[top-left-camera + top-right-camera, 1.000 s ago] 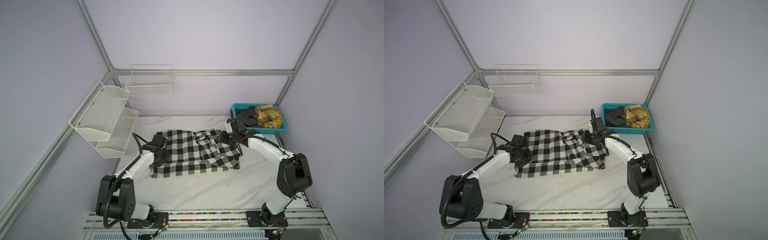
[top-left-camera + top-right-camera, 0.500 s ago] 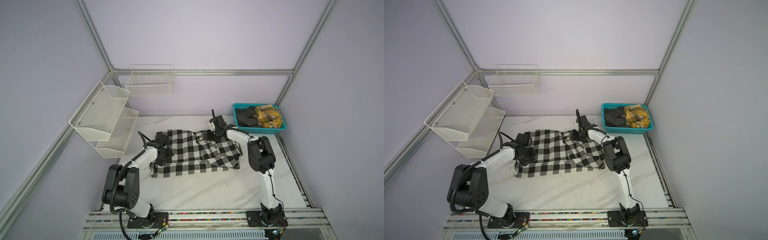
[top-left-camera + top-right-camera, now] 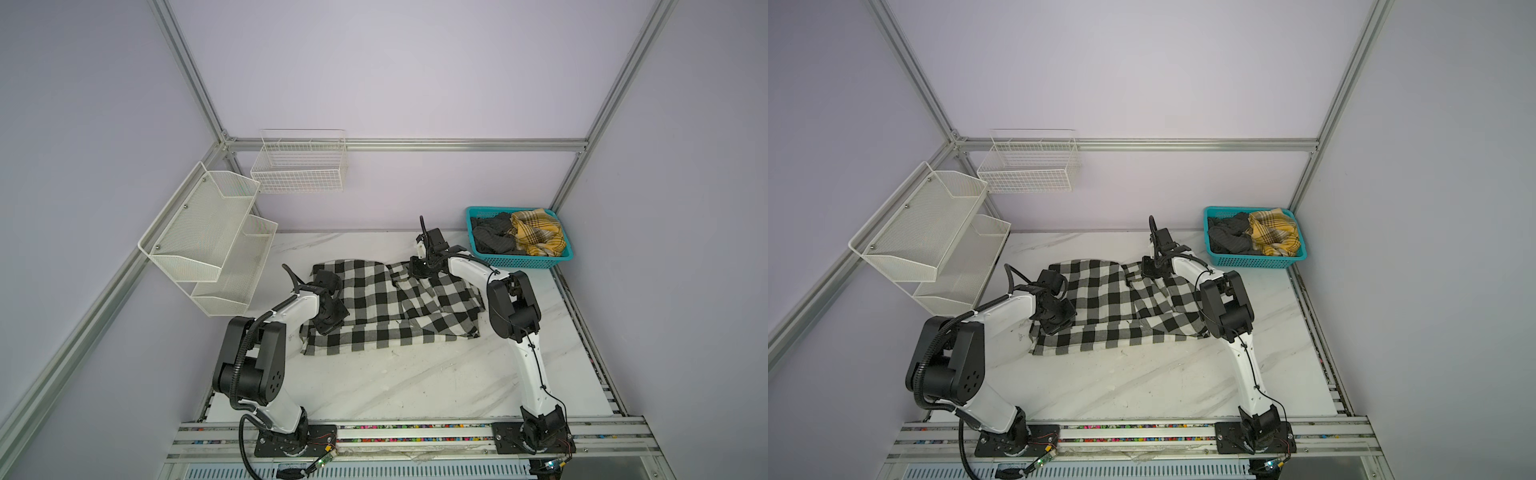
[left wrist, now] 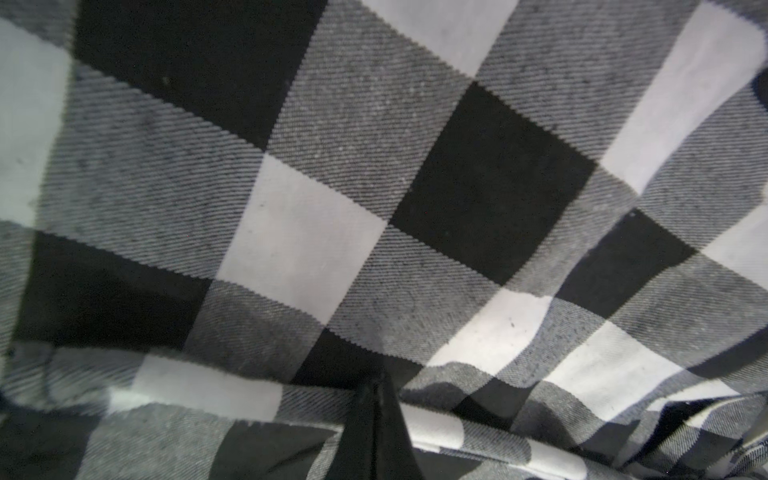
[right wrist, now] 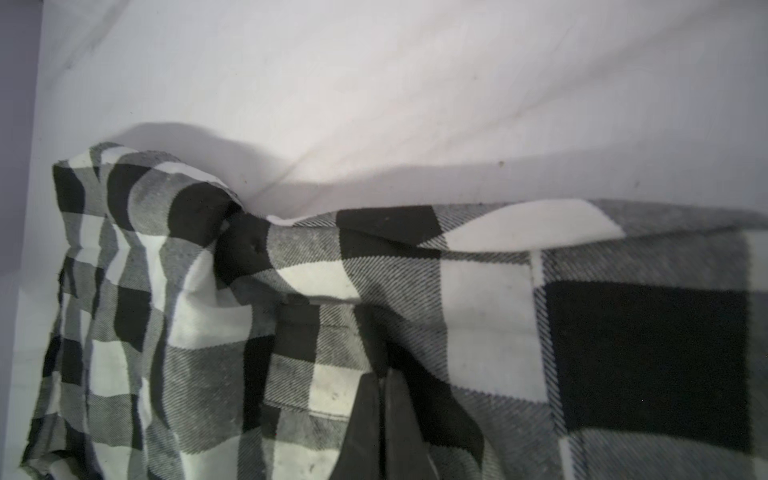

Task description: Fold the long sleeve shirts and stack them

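One long sleeve shirt (image 3: 374, 309) (image 3: 1100, 309) of big black-and-white checks lies spread on the marble table, its right part rumpled. My left gripper (image 3: 327, 322) (image 3: 1054, 321) sits low on its left edge. In the left wrist view the left gripper (image 4: 376, 384) is shut, its tips pinching a fold of the checked cloth (image 4: 299, 232). My right gripper (image 3: 417, 271) (image 3: 1148, 270) rests at the far edge of the shirt, near the middle. In the right wrist view the right gripper (image 5: 380, 376) is shut on a raised crease of the cloth (image 5: 478, 316).
A teal basket (image 3: 524, 262) (image 3: 1258, 262) with dark and yellow plaid clothes stands at the back right corner. White mesh shelves (image 3: 208, 232) hang on the left wall and a wire basket (image 3: 299, 166) hangs on the back wall. Bare marble (image 3: 395, 382) lies in front of the shirt.
My right gripper moved left along the shirt's far edge, away from the basket, and closed on the cloth. The right elbow swung inward. The left gripper finished closing and moved down onto the cloth.
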Robot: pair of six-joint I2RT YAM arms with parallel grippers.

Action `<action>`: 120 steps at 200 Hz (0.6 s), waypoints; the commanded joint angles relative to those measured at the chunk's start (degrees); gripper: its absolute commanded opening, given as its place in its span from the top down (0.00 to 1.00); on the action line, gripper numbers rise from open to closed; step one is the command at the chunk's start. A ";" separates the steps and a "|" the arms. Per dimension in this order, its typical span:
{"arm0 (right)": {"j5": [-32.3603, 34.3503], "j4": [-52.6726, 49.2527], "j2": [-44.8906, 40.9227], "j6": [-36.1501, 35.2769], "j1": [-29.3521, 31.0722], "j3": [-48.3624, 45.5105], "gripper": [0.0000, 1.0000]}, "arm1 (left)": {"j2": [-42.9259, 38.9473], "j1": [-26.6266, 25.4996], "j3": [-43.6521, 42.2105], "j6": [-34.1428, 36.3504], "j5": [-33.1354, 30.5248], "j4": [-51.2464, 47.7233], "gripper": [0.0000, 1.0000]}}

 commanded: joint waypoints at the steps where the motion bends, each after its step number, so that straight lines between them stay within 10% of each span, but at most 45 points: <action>1: 0.98 -0.87 -1.58 -1.61 0.22 0.27 1.00 | 0.47 0.02 -1.83 1.81 -1.26 0.80 1.00; 120: 14.77 -1.24 -17.94 -1.85 0.15 -0.18 1.00 | 2.28 0.01 -6.98 2.03 -1.97 5.34 1.00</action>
